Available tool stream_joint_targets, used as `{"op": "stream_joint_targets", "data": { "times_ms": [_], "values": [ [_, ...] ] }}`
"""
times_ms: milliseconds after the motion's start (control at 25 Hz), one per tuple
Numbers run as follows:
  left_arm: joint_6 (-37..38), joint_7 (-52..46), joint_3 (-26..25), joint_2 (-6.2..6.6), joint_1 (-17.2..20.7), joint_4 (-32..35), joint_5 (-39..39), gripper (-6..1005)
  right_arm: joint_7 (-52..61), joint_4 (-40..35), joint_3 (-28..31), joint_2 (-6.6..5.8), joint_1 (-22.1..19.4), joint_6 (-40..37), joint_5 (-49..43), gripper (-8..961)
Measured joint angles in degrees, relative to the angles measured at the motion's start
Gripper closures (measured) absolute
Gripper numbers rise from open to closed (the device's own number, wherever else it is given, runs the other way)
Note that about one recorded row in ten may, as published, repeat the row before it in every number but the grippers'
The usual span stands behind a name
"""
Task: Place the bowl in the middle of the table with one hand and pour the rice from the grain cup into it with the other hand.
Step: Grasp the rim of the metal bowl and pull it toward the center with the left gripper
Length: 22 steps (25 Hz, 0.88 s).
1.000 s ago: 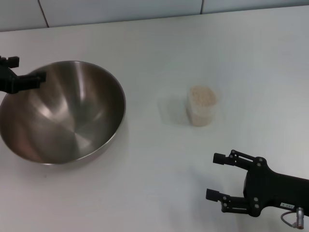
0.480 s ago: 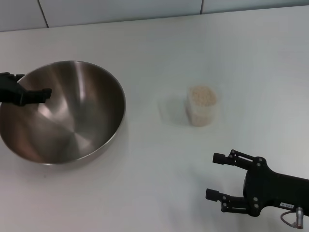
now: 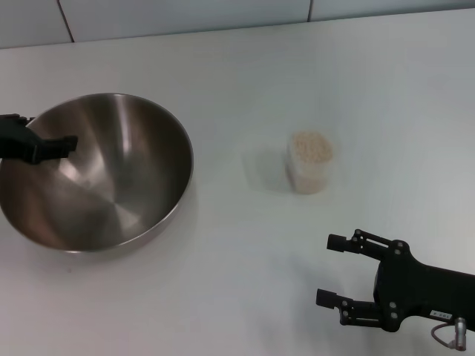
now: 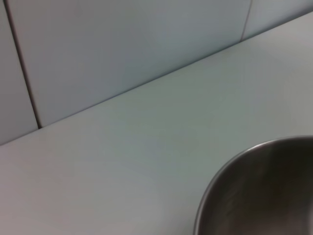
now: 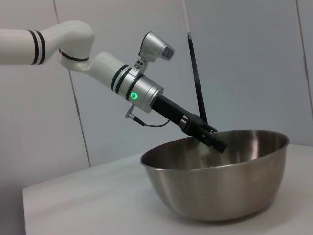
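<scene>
The steel bowl [image 3: 111, 178] sits at the table's [image 3: 237, 74] left side. It also shows in the left wrist view [image 4: 264, 196] and the right wrist view [image 5: 220, 186]. My left gripper [image 3: 50, 130] is at the bowl's left rim, open, with one finger inside the bowl and one outside; the right wrist view shows it [image 5: 215, 142] dipping over the rim. The clear grain cup [image 3: 310, 174] stands upright right of centre, full of rice [image 3: 310, 147]. My right gripper [image 3: 326, 271] is open and empty near the front right, well short of the cup.
A tiled wall [image 3: 185, 15] runs along the table's far edge. Bare tabletop lies between the bowl and the cup.
My left gripper came down and nearer over the bowl's left rim, then held still. Bowl, cup and right arm have not moved.
</scene>
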Motion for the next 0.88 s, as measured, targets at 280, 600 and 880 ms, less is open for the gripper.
{"op": "stream_joint_targets", "data": {
  "times_ms": [280, 600, 880],
  "values": [
    [-0.12, 0.13, 0.41, 0.1, -0.82, -0.25, 0.27, 294, 0.0, 0.0, 0.0, 0.0, 0.0, 0.0, 0.0, 150],
    [0.12, 0.03, 0.31, -0.07, -1.75, -0.4, 2.32, 733, 0.0, 0.01, 0.0, 0.0, 0.0, 0.04, -0.52, 154],
    [3.36, -1.72, -1.18, 0.45, -4.58, -1.79, 2.89, 911, 0.0, 0.01, 0.0, -0.01, 0.0, 0.13, -0.57, 157]
  ]
}}
